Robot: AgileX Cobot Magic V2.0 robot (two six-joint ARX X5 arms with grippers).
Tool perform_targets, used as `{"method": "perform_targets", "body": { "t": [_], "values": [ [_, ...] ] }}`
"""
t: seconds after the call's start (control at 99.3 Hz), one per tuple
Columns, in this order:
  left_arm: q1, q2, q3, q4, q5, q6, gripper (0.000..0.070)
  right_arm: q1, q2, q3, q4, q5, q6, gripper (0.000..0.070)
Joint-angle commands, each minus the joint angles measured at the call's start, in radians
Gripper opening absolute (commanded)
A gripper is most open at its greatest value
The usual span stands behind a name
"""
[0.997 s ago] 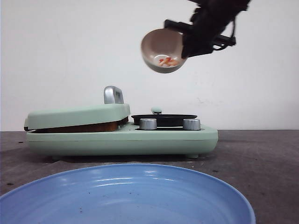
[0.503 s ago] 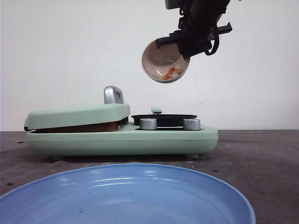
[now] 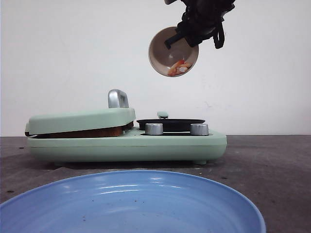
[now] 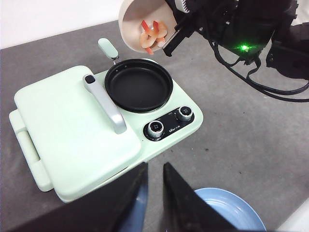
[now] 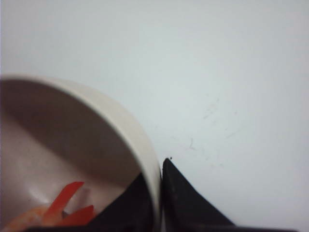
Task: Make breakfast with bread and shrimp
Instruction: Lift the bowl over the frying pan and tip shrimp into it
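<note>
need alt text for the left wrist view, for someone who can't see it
The right claw holds a tilted beige bowl of shrimp over the empty black pan of a mint-green cooker with its lid shut. The left claw, empty, hangs above a blue plate on the grey table.

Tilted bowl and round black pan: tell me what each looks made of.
Bowl: likely glazed ceramic or melamine; smooth cream surface with a thick rim, held by the right gripper.
Pan: probably nonstick-coated metal; uniform matte black with a soft sheen, set in the green appliance.
</note>
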Motion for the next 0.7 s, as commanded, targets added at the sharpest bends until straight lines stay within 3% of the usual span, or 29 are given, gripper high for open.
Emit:
{"method": "perform_targets", "body": {
  "t": [0.0,0.332,0.695],
  "values": [
    [-0.009,0.008,0.014,0.003,-0.002,0.02,0.0,0.006,0.019,0.026,0.049,0.004,-0.04,0.0],
    [-0.009,0.008,0.014,0.002,-0.002,0.02,0.0,0.006,0.019,0.058,0.119,-0.004,-0.19,0.0],
    [-0.017,0.008,0.014,0.002,-0.002,0.02,0.0,0.006,0.022,0.106,0.153,-0.014,-0.267,0.0]
  ]
}}
